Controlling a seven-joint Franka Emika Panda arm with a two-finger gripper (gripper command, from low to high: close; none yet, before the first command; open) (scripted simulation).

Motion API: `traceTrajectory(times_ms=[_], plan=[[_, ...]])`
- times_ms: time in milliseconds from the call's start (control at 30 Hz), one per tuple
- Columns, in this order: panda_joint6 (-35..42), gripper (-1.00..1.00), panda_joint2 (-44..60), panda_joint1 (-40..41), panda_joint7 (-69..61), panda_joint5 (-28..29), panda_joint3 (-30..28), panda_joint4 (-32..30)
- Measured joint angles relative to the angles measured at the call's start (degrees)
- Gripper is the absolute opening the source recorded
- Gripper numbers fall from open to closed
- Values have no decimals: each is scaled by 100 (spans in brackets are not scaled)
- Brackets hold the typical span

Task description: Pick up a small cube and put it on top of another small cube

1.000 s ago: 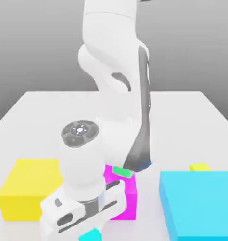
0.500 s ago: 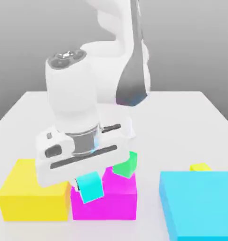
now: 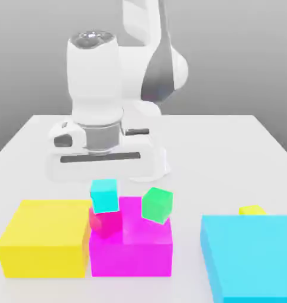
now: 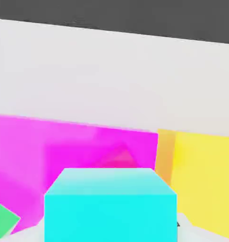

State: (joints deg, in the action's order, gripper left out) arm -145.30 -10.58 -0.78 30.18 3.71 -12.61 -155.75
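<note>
Cyan cube (image 3: 105, 196) has now come over the pink-red cube (image 3: 106, 223), so we see the stack almost made. We cannot tell whether the gripper (image 3: 104, 190) is apart or clamped on it.

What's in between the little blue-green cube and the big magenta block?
In the exterior view, the small pink-red cube sits between the cyan cube and the magenta block.
</note>
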Motion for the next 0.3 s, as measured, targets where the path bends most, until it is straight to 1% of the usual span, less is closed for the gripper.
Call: traceTrajectory(times_ms=[133, 167, 300], plan=[[-97, 100, 70, -1, 0, 0, -4, -25], [-22, 100, 12, 4, 13, 15, 2, -7], [806, 100, -619, 52, 101, 119, 68, 199]])
